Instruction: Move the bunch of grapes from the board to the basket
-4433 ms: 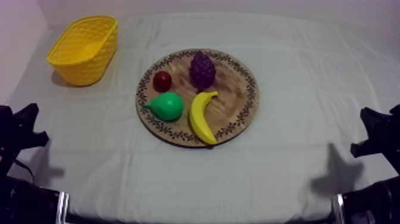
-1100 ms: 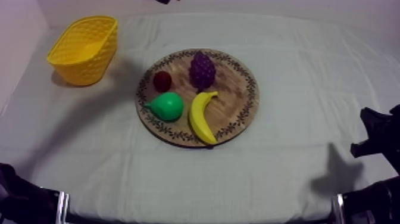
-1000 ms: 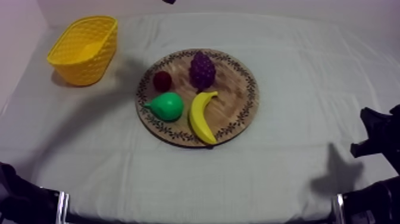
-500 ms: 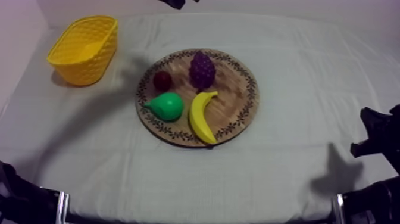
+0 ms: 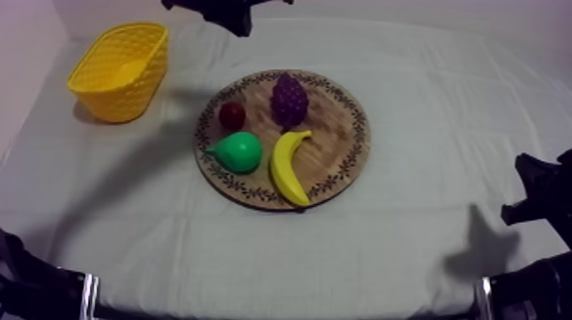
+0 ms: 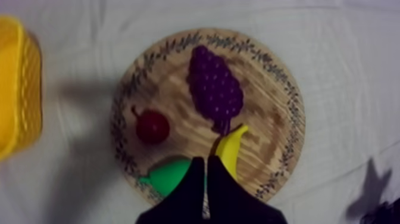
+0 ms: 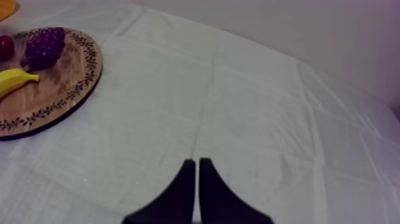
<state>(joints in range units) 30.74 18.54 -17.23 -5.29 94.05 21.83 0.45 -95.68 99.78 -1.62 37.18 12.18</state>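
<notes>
The purple bunch of grapes lies on the far part of the round wooden board, beside a small red fruit, a green pear and a banana. The yellow basket stands at the far left. My left gripper hangs high beyond the board's far edge. From the left wrist it looks down on the grapes, with its fingers together as a narrow wedge holding nothing. My right gripper rests low at the right, shut over bare cloth.
The left wrist view also takes in the red fruit, pear, banana and the basket beside the board. The board's edge with the grapes lies far from my right gripper.
My left arm has left its low rest at the left and come in from the far side, reaching farther toward the board over the last second. The right arm and the fruit have not moved.
</notes>
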